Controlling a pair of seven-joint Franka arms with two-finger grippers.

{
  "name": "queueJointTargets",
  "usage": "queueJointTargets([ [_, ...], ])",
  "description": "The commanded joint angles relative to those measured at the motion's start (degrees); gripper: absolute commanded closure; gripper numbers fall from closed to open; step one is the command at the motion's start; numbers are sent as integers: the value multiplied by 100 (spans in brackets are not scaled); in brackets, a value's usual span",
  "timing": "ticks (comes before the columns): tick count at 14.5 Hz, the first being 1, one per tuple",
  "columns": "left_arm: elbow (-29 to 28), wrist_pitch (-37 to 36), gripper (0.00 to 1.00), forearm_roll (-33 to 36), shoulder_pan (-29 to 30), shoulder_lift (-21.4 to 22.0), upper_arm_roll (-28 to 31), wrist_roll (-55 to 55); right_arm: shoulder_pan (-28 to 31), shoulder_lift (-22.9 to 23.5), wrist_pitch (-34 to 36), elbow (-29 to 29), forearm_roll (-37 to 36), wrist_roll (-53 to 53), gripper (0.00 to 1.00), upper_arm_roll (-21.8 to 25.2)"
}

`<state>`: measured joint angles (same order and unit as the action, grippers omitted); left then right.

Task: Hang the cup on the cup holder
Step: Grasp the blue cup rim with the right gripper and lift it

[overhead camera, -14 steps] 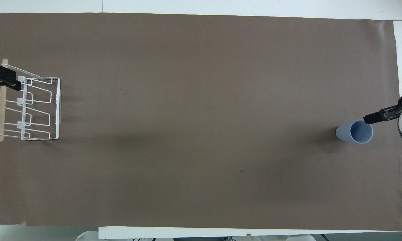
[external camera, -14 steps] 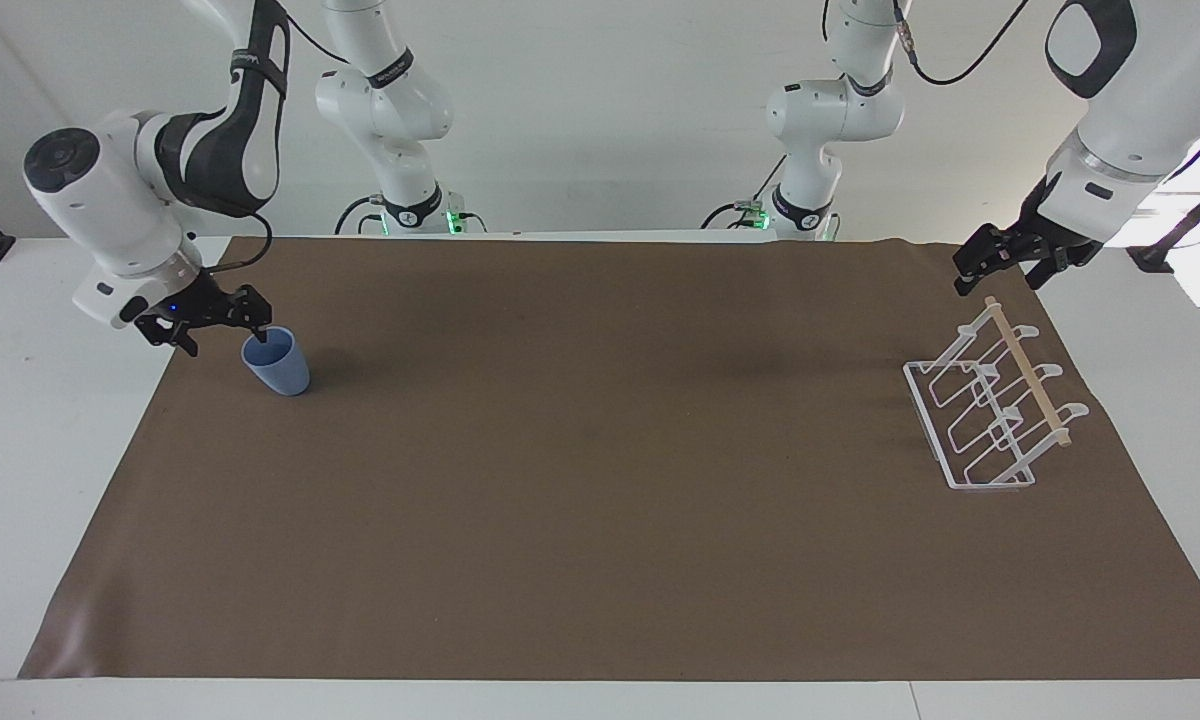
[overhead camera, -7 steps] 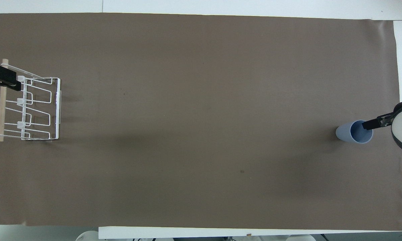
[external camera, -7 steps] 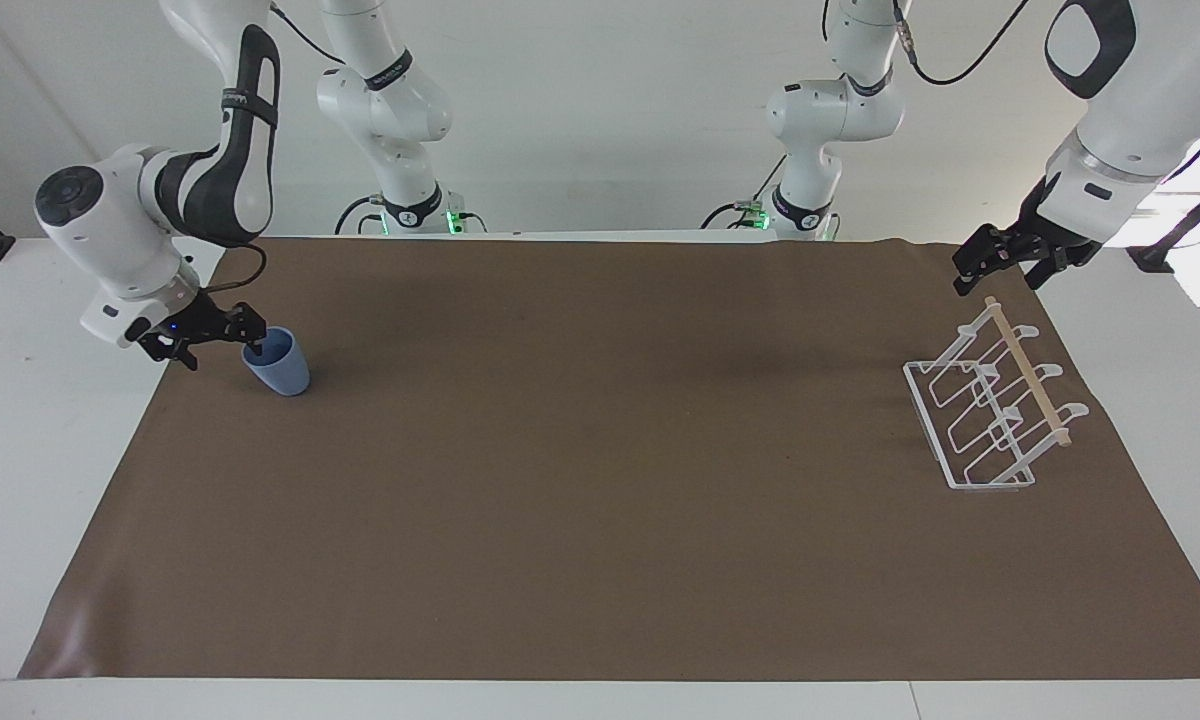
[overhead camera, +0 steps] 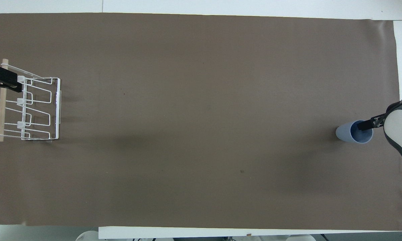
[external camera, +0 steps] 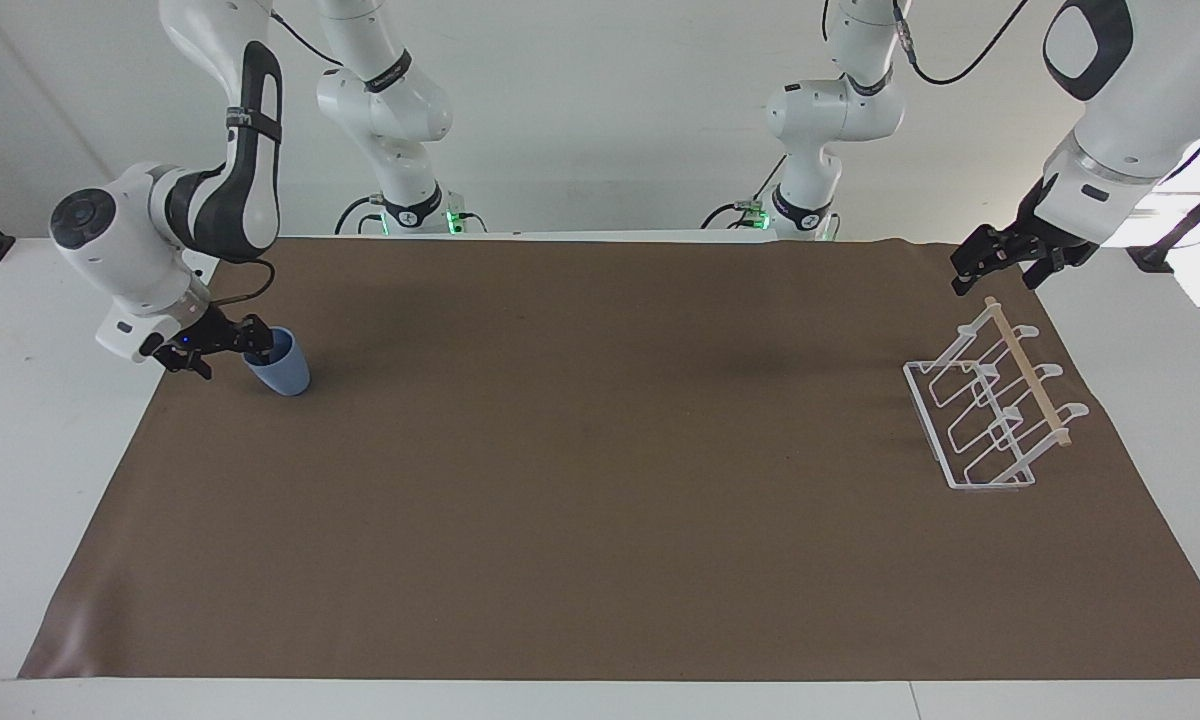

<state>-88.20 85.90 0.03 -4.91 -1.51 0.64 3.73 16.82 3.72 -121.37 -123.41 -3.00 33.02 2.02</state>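
Note:
The light-blue cup [external camera: 285,372] stands upright on the brown mat at the right arm's end of the table; it also shows in the overhead view [overhead camera: 346,133]. My right gripper [external camera: 228,355] is open and low at the cup's rim. One finger [overhead camera: 365,126] reaches down inside the cup; the other is outside it, toward the table's end. The white wire cup holder [external camera: 990,410] with its wooden rod [overhead camera: 1,103] stands at the left arm's end. My left gripper [external camera: 998,268] is open and waits in the air well above the cup holder.
The brown mat [external camera: 600,480] covers most of the white table [external camera: 30,420]. Two more white arms stand on bases [external camera: 405,215] at the robots' edge of the table. Nothing else lies on the mat.
My right gripper has come down and moved toward the cup, so that one finger now sits inside the cup's rim. The cup, the cup holder and the left gripper have stayed in place.

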Motion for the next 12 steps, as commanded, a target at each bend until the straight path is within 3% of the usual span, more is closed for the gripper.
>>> queueJointTargets([
  [1, -224, 50, 0, -47, -19, 195, 24, 58, 50, -56, -185, -236, 107, 117, 21, -17],
  [4, -224, 41, 0, -47, -19, 195, 24, 58, 41, -64, -168, -262, 107, 108, 44, -17],
  [5, -224, 41, 0, -47, -10, 195, 24, 49, 32, -90, -168, -341, 107, 99, 56, -17],
  [7, -407, 32, 0, -47, -10, 299, 24, 66, 15, -108, -150, -386, 115, 73, 88, -17],
  [9, -644, 32, 0, -38, -28, 431, 24, 354, -3, -99, -80, -324, 107, 73, 100, -17],
  [12, -812, -12, 0, -38, -28, 529, 24, 839, 6, -64, 43, -158, 107, 134, 100, -17],
])
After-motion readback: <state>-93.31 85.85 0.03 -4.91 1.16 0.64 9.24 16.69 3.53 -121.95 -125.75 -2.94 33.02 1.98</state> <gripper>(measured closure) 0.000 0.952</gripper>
